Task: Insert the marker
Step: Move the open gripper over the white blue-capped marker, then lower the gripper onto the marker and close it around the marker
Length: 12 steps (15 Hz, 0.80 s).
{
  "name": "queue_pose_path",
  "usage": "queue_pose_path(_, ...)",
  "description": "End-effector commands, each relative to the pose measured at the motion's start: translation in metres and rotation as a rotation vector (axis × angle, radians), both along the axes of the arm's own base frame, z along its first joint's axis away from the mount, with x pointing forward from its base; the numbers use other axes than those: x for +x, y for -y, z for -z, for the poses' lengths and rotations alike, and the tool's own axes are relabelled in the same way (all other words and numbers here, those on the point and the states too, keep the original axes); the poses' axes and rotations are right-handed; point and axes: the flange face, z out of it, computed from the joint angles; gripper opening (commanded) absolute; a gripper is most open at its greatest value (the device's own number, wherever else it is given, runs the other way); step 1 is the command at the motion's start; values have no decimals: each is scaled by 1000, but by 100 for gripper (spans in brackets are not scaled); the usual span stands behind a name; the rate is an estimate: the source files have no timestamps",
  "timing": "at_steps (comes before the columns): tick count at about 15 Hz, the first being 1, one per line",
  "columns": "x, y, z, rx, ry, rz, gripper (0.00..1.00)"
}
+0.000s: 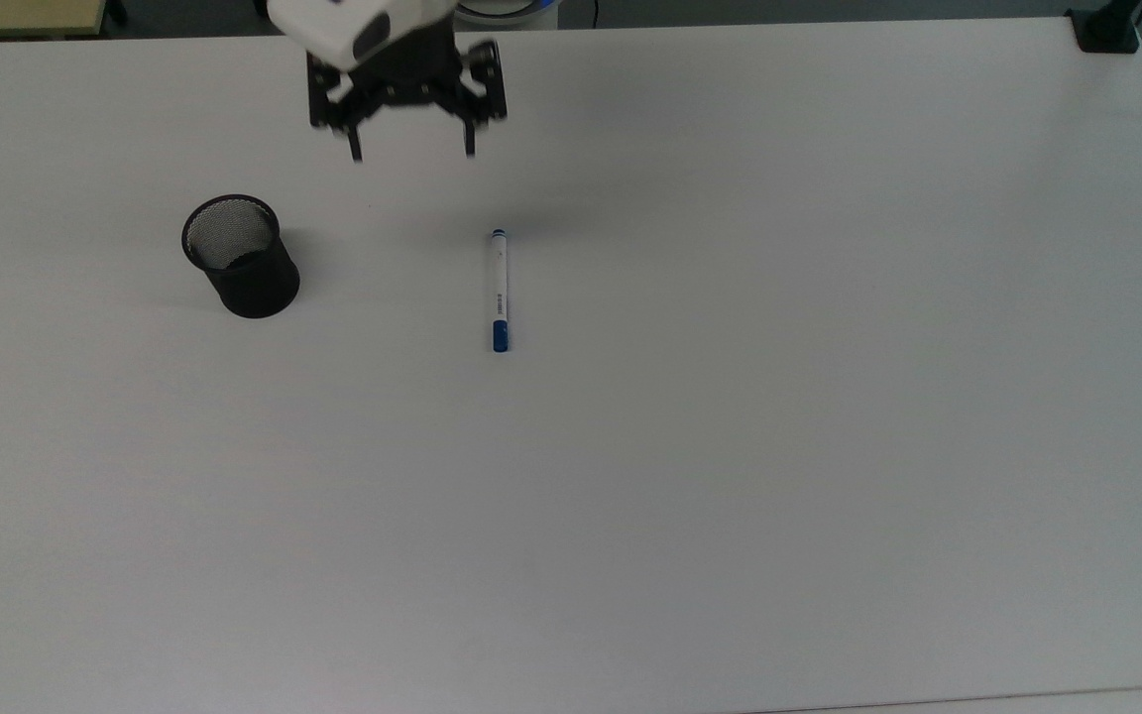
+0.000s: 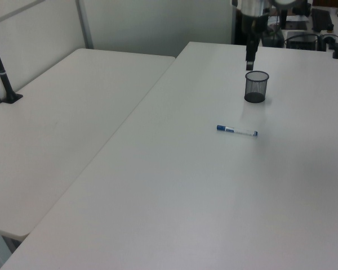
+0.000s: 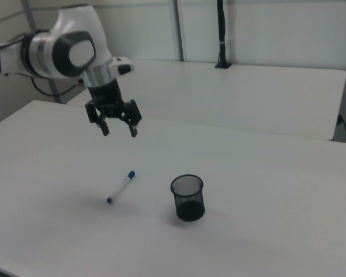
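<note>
Marker (image 1: pixel 500 291): slim, light, rigid, likely slippery (best pinched mid-barrel), flat on the tabletop (image 1: pixel 730 446) at 3 o'clock of the mesh cup (image 1: pixel 242 257) in the top view; hand (image 1: pixel 412 154) open, hovering at the marker's 11 o'clock.

The arm (image 3: pixel 57 52) reaches downward, its gripper (image 1: pixel 412 154) hanging with fingers (image 3: pixel 104 130) spread wide apart.
</note>
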Motion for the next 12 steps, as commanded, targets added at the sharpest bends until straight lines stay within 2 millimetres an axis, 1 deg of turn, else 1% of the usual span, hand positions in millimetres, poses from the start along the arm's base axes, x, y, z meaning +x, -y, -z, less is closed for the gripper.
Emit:
queue_pose_path(1,0,-33,61,10,88,54,100)
queue_pose_path(2,2,-39,75,15,85,57,100)
queue_pose_path(3,4,-41,82,17,79,58,100)
queue_pose_path(4,6,-43,94,18,61,55,100)
queue_pose_path(6,11,-53,115,26,52,37,100)
queue_pose_path(8,18,-56,135,36,63,38,100)
queue_pose_path(10,21,-58,144,42,69,53,100)
queue_pose_path(12,24,-61,161,47,60,48,100)
